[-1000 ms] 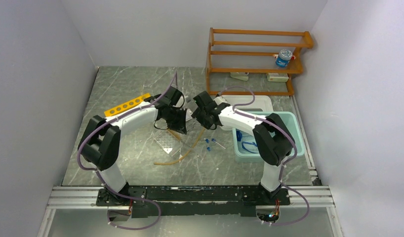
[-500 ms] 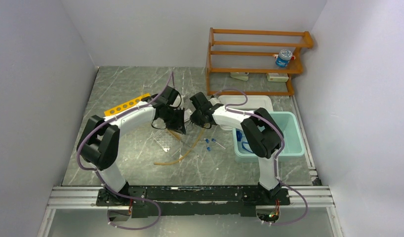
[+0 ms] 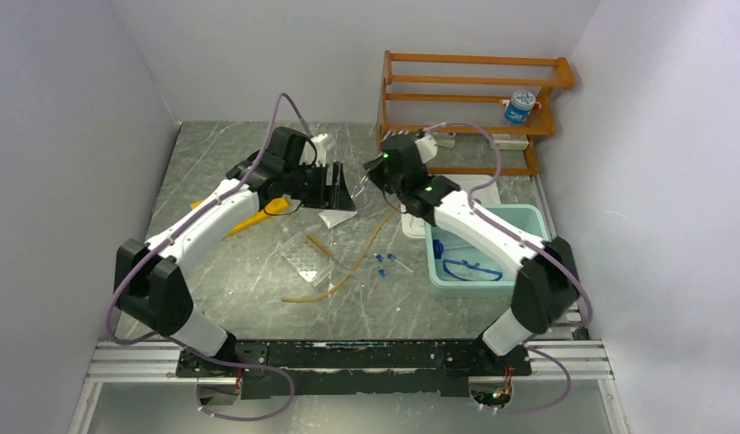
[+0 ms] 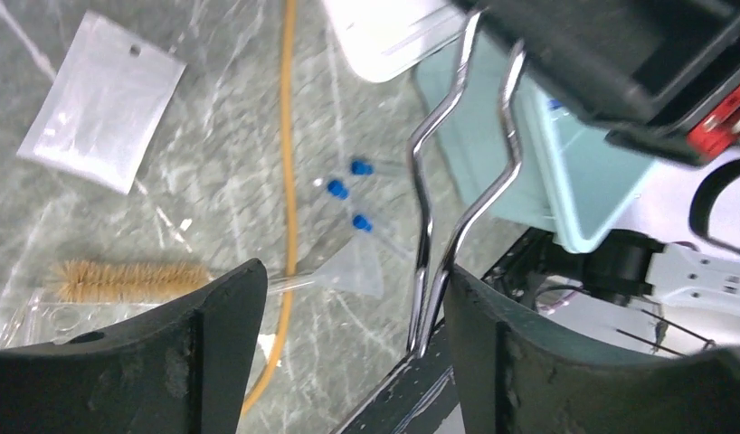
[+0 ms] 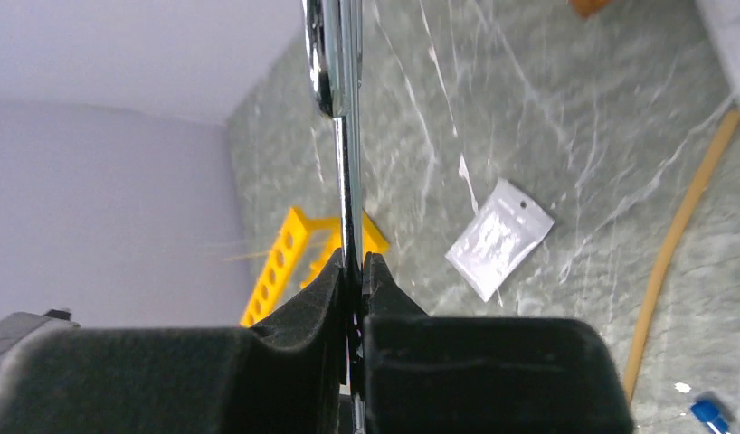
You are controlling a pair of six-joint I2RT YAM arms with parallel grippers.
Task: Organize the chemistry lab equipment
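Tongs (image 5: 346,163) are up off the desk (image 3: 203,149), clamped flat between the fingers of your right hand (image 5: 353,267). Their free end hangs in the gap of your left hand (image 4: 353,280), whose fingers stand apart and are not closed on anything. If you mean to pass them across, square the left fingers to both rods, close on the two together and release the right only once that hold looks firm, keeping it all high above the hose (image 4: 289,181), packet (image 4: 104,113) and blue-capped tubes (image 4: 337,189) below.
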